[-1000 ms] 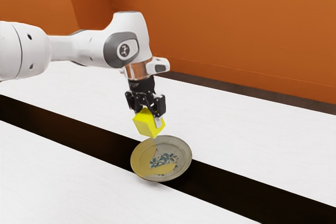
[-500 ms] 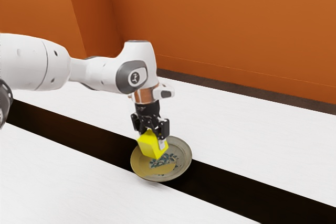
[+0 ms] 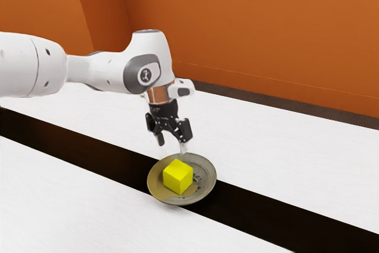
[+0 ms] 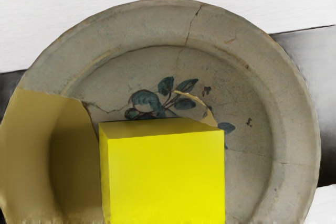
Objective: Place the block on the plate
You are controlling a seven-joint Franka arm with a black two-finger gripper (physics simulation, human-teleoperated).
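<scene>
Below the pincer [image 3: 172, 145], the round plate [image 3: 207, 172] holds the yellow block [image 3: 177, 177], which sits flat on it near the middle. The plate lies over the dark band [image 3: 266, 210] that runs across the white tabletop [image 3: 296, 152]. Blue-green painted leaves [image 4: 166, 85] show beside the block on the plate, with a tan patch [image 4: 31, 145] reaching the rim and a thin crack [image 4: 188, 35] running in from it. The block hides part of the painting, and its underside is out of sight; in the wrist view the lower edge cuts off both block and plate. The pincer's pale tip nearer the exterior view's right is hard to make out against the table. The pincer stands open with its fingers spread, just above the block and apart from it.
</scene>
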